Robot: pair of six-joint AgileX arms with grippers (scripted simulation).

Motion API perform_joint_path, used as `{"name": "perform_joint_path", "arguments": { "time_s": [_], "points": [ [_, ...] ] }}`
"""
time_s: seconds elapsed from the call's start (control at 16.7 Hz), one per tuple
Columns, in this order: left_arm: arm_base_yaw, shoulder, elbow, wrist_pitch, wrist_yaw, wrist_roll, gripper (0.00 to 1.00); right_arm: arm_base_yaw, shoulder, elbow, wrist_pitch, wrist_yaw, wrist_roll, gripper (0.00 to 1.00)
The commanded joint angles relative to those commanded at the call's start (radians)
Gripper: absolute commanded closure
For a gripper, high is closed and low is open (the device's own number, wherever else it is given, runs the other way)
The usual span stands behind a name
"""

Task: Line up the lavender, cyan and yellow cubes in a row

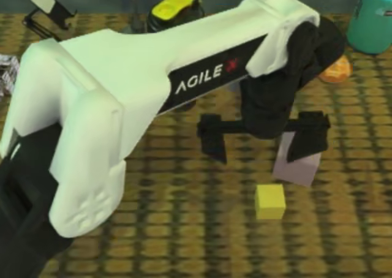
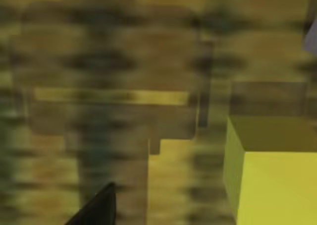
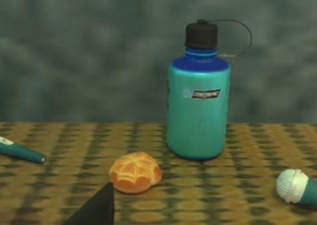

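— What sort of place have you got here?
— A rendered tabletop test scene: your table (image 1: 184, 229) wears a woven brown-yellow pattern, a flat grey-blue backdrop (image 3: 99, 51) stands behind, and unrelated props sit about, a teal bottle (image 3: 198, 111) and a bread roll (image 3: 134, 172).

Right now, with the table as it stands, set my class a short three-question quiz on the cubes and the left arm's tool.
1. True or false: the left tool is shut on the yellow cube.
2. Which task cube does not show in the top view? A) lavender B) cyan C) yellow
3. Fill in: one finger of the left tool overlaps the ____ cube in the top view.

Key
1. False. The tool's fingers are spread wide, and the yellow cube lies apart from them.
2. B.
3. Lavender: the lavender cube is partly hidden by that finger.
The right arm is outside the top view.
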Motion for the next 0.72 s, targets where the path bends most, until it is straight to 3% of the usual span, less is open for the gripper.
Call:
{"name": "perform_joint_path", "arguments": {
  "time_s": [0.18,0.54,0.72],
  "points": [
    [0.158,-0.047,-0.087,0.034,0.004,0.122,0.0,0.0,0.0,0.0,0.0,0.0,0.0,0.0],
    [0.609,-0.169,-0.324,0.118,0.012,0.447,0.0,0.0,0.0,0.0,0.0,0.0,0.0,0.0],
    [0.741,-0.225,-0.41,0.157,0.016,0.569,0.0,0.0,0.0,0.0,0.0,0.0,0.0,0.0]
  ]
}}
